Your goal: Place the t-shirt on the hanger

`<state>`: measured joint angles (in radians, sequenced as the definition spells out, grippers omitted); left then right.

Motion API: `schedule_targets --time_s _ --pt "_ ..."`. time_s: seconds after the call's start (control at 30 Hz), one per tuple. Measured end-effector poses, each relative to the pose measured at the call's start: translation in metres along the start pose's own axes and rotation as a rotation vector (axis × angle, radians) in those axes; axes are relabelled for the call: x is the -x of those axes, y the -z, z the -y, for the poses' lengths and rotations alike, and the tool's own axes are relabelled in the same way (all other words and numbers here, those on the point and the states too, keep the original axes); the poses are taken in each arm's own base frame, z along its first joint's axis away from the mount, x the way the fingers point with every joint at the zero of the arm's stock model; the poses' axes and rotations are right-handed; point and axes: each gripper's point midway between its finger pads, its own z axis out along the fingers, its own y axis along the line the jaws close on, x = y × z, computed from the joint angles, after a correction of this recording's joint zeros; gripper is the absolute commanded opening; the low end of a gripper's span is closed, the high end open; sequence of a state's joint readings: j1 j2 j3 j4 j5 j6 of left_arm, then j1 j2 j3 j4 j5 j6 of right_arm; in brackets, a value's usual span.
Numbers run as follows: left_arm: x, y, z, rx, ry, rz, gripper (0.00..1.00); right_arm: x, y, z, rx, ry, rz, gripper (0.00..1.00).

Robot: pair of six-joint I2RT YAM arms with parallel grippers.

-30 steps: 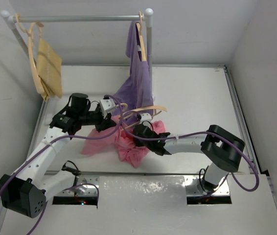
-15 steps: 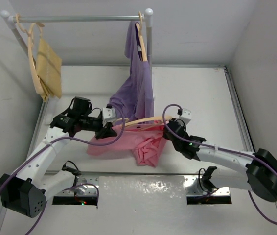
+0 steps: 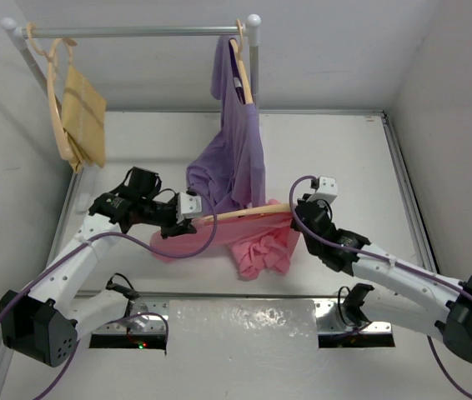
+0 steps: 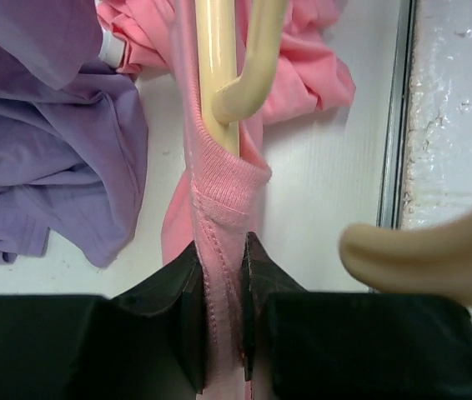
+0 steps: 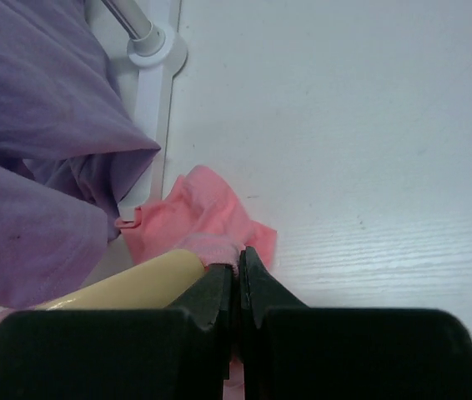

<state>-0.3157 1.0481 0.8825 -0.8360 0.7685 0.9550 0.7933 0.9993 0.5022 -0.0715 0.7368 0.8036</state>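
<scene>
The left gripper is left of the middle of the bench, nearer the front edge than the back. In the left wrist view its fingers are pressed together on a ribbed band of the t-shirt. That band loops round one arm of the hanger just ahead of the fingertips.

From there the hanger runs rightward, nearly level, across the middle of the bench. The t-shirt is stretched along it. One flap lies flat on the bench below the left gripper, and a crumpled bunch hangs toward the front edge under the hanger's right half.

The right gripper is at the hanger's right end. In its wrist view the jaws are closed on a small fold of pink fabric, touching the hanger's rounded tip.

A purple shirt hangs from the rail at the back edge, its hem touching the hanger.

A second ago the right gripper was over the bunched shirt mid-bench with its arm folded. Now it is further right with the arm reaching out, and the hanger and the bunch have shifted right.
</scene>
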Motion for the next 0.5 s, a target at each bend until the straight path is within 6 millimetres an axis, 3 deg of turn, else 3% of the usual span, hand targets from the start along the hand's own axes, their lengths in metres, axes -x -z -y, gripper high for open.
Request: schedule_targets --time_s 0.27,0.4,0.5 --pt "-0.002 0.002 0.001 -0.011 -0.034 -0.021 0.00 0.030 0.013 0.001 0.022 0.213 0.030 0.00" --pt "0.004 0.005 -0.006 0.018 -0.047 -0.018 0.00 0.033 0.019 0.003 0.047 0.280 0.034 0.00" --pt "-0.004 0.002 -0.014 0.040 -0.024 -0.062 0.00 0.039 0.022 0.001 0.070 0.329 0.037 0.00"
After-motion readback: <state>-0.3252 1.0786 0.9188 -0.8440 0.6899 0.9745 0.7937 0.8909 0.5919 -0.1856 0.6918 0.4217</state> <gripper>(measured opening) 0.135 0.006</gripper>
